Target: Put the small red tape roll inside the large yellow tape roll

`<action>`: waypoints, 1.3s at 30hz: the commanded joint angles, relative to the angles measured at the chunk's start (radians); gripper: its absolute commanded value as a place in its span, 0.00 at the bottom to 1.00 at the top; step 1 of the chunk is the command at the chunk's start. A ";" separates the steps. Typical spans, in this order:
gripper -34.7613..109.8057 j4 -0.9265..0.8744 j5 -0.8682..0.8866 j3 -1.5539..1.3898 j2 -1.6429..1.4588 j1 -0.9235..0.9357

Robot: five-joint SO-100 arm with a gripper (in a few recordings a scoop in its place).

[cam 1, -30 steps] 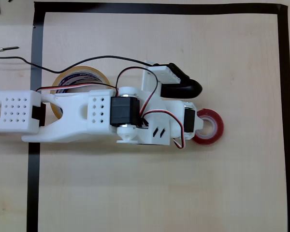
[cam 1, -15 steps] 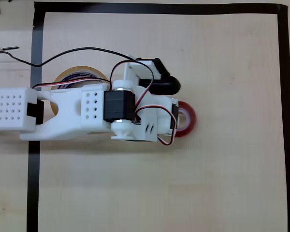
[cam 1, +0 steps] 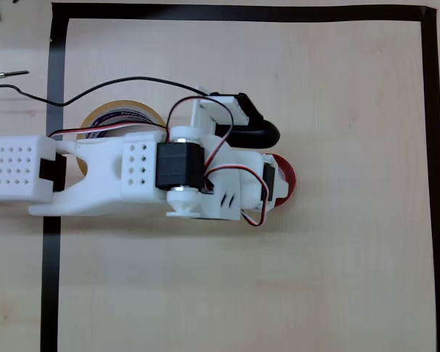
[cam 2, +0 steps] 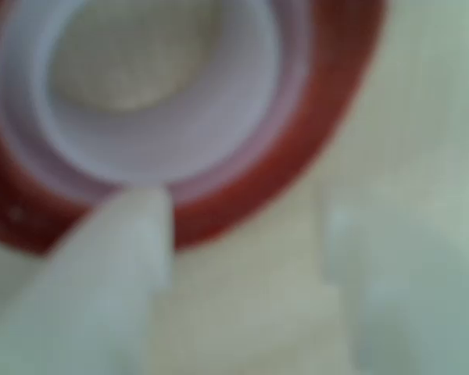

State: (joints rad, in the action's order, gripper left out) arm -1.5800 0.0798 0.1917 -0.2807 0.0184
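Note:
The small red tape roll (cam 1: 287, 176) lies right of centre in the overhead view, mostly covered by my gripper (cam 1: 275, 183). In the blurred wrist view the red roll (cam 2: 297, 148) with its white core fills the top. One white finger (cam 2: 117, 258) sits against its rim and the other finger (cam 2: 406, 305) is outside the ring, and my gripper (cam 2: 242, 234) is opening. The large yellow tape roll (cam 1: 125, 108) sits at the left, partly hidden under my white arm (cam 1: 103, 176).
A black tape border (cam 1: 242, 12) frames the wooden table. A black cable (cam 1: 117, 82) loops from the left edge to the wrist camera mount (cam 1: 253, 132). A thin metal tool tip (cam 1: 7, 73) lies outside the border at the upper left.
The gripper has pulled back to the left with the red roll, closer to the yellow roll. Over the last half second it has hardly shifted.

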 commanded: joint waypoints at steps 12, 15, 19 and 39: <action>0.37 -0.176 0.009 0.049 -0.064 -0.046; 0.39 -0.152 0.009 0.049 -0.017 -0.040; 0.40 -0.129 0.008 0.049 0.034 -0.034; 0.24 -0.175 0.008 0.049 0.060 -0.017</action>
State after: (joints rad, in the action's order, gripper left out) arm -1.7211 0.0798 0.2010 -0.1779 -0.0092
